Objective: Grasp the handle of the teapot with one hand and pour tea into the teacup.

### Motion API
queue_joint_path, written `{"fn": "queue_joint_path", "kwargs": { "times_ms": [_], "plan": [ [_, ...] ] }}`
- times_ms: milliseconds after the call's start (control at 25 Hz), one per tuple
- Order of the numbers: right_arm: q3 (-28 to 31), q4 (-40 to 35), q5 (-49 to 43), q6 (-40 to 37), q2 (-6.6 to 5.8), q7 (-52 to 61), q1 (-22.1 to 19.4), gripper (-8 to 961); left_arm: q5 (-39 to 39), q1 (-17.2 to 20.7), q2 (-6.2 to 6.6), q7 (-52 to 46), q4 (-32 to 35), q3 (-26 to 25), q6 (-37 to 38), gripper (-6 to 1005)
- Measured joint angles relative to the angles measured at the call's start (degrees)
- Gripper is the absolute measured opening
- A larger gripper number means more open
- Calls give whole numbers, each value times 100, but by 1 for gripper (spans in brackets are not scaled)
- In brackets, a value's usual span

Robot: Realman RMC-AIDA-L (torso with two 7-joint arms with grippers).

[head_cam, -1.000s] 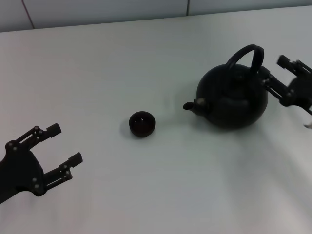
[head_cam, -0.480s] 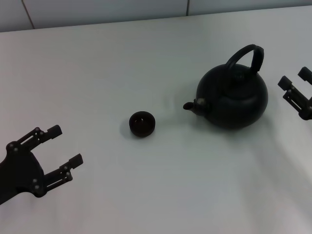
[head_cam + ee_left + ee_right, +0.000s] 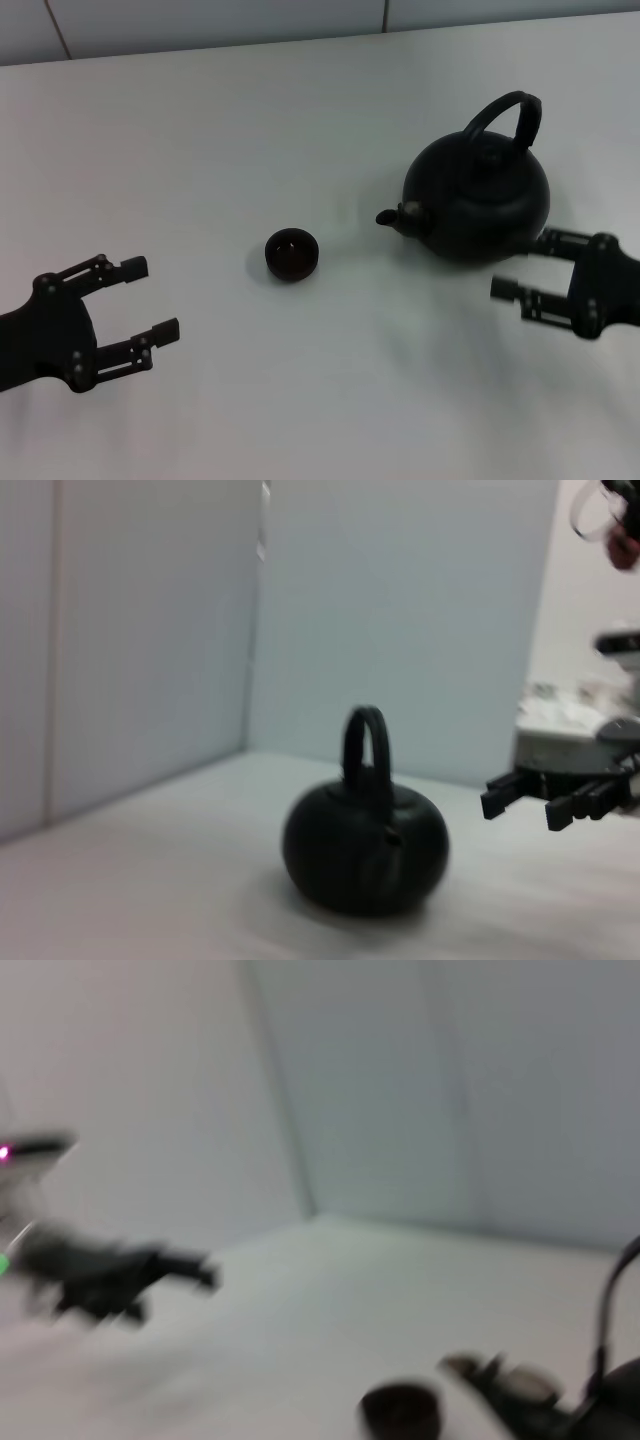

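The teapot (image 3: 478,195) is round and matte black. It stands upright at the right of the white table (image 3: 300,120), spout pointing left. Its arched black handle (image 3: 505,110) rises over the lid. The small dark teacup (image 3: 291,253) sits to the left of the spout, apart from it. My right gripper (image 3: 520,264) is open and empty, just in front and right of the teapot, fingers pointing left. My left gripper (image 3: 150,298) is open and empty at the front left. The left wrist view shows the teapot (image 3: 365,845), its handle (image 3: 366,740) and the right gripper (image 3: 545,792) beside it.
The back edge of the table meets a pale wall (image 3: 200,20). The right wrist view shows the teacup (image 3: 400,1410), the teapot's spout (image 3: 480,1370) and, farther off, the left gripper (image 3: 120,1275).
My right gripper has drawn away from the handle's right side and come forward to the front right of the teapot. My left gripper has shifted slightly right. Teapot and teacup have not moved.
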Motion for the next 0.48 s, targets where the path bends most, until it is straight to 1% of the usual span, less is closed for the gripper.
{"fn": "queue_joint_path", "kwargs": {
  "times_ms": [40, 80, 120, 160, 200, 240, 280, 320, 400, 480],
  "plan": [
    [-6, -251, -233, -84, 10, 143, 17, 624, 0, -83, 47, -304, 142, 236, -11, 791],
    [-15, -485, -436, -155, 25, 265, 28, 625, 2, -112, 63, -385, 175, 303, -13, 791],
    [-22, -1043, -808, -273, 101, 550, 34, 625, 1, -211, 125, -686, 279, 510, -19, 791],
    [-22, -1043, -808, -273, 101, 550, 34, 625, 1, -286, 177, -877, 330, 641, -21, 791],
    [-17, -1284, -982, -320, 134, 672, 42, 625, 1, -286, 177, -877, 330, 641, -21, 791],
    [-2, -1492, -1108, -352, 155, 765, 60, 625, 1, -440, 280, -1250, 380, 855, -22, 791],
    [9, -1633, -1209, -384, 168, 843, 75, 625, 10, -543, 347, -1435, 395, 983, -22, 791],
    [25, -1858, -1342, -431, 174, 964, 118, 625, 19, -587, 369, -1518, 400, 1028, -23, 791],
    [30, -1944, -1384, -442, 171, 1014, 136, 625, 148, -710, 408, -1751, 487, 1115, -24, 791],
    [32, -2103, -1428, -450, 167, 1065, 157, 625, 276, -761, 407, -1896, 618, 1112, -20, 791]
  ]
}}
